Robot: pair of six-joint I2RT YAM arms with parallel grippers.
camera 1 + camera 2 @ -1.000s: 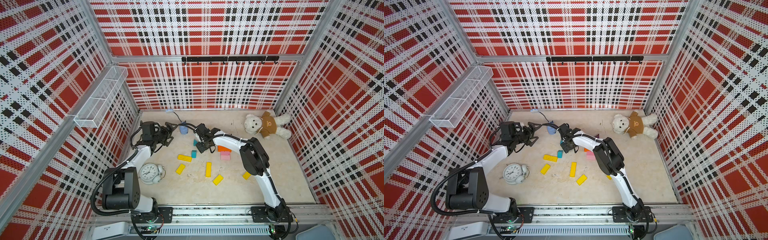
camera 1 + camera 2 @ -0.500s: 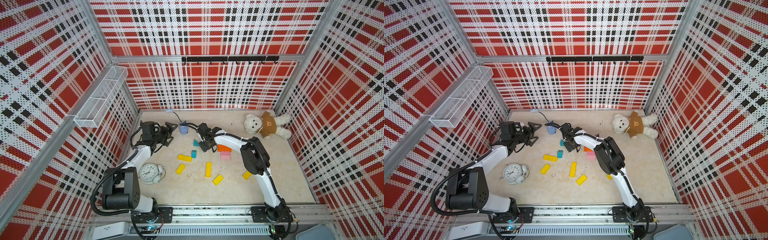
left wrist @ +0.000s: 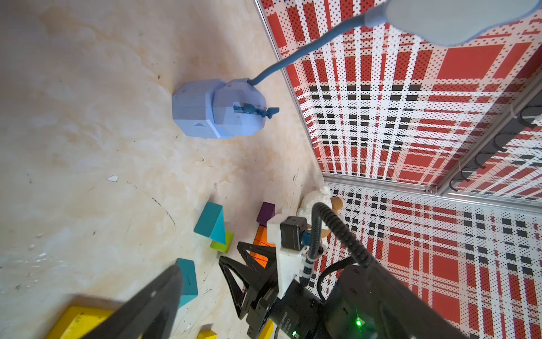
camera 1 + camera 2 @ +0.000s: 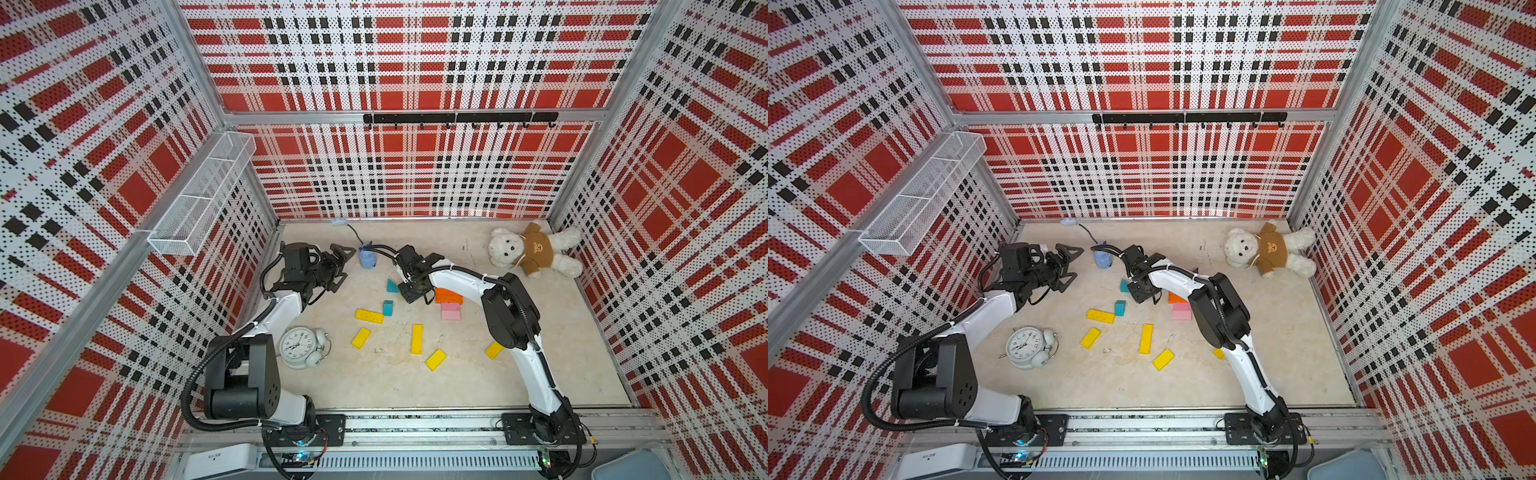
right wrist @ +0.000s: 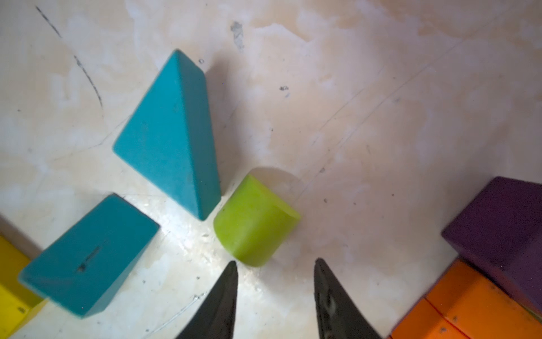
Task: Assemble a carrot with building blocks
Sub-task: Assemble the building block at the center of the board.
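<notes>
Lime-green stub (image 5: 255, 220) on its rounded side on the floor (image 5: 381, 88), just beside the low corner of the teal triangle (image 5: 173, 138), touching it or very nearly; hard to say which. Flat end face turned away from the triangle, long axis slanting across the line between the two fingertips, neither along it nor square to it. Just short of the stub, the right gripper (image 5: 274, 262): black fingers (image 5: 225, 299) apart by a moderate gap, nothing between them, tips at the stub's near edge, stub sitting a little off-centre toward the triangle-side finger. Farther out, a teal block (image 5: 88, 258) on the triangle's side, a purple block (image 5: 504, 223) and orange bars (image 5: 469, 308) on the opposite side, well clear. In both top views, stub hidden beneath the right wrist. Much nearer to that arm than to the left gripper (image 4: 341, 266), spread wide and empty near the blue lamp (image 4: 368, 261). Judged next: advance a little along the pointing direction, twist slightly to square the pads to the curved flanks, then pinch. Risks: rolling the stub away, or nudging the triangle.
</notes>
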